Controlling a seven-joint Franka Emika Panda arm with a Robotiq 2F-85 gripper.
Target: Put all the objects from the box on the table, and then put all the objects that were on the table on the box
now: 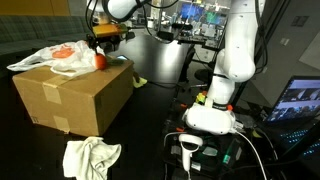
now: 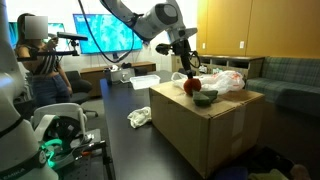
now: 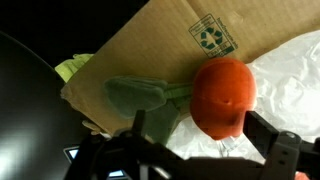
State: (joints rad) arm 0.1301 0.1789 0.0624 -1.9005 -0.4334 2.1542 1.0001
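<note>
Exterior views: room light is running dim to moderate. The dark surface [image 1: 160, 98] is swallowing detail, while the screens [image 1: 195, 15] and a large monitor [image 2: 110, 35] are glowing blue-cyan and blowing out slightly. The cardboard box [image 2: 210, 125] is catching even light on top, with its side faces falling into shade. Detail is reading coarse and soft throughout.

Wrist view: the white plastic bag [image 3: 290, 70] is glaring near white. The orange plush object [image 3: 222, 95] is showing soft focus. The jaws at the lower edge are sitting dark and blurred.

Both exterior views face the box [image 1: 70, 95] from different sides, some way off; the wrist view sees its top closely.
</note>
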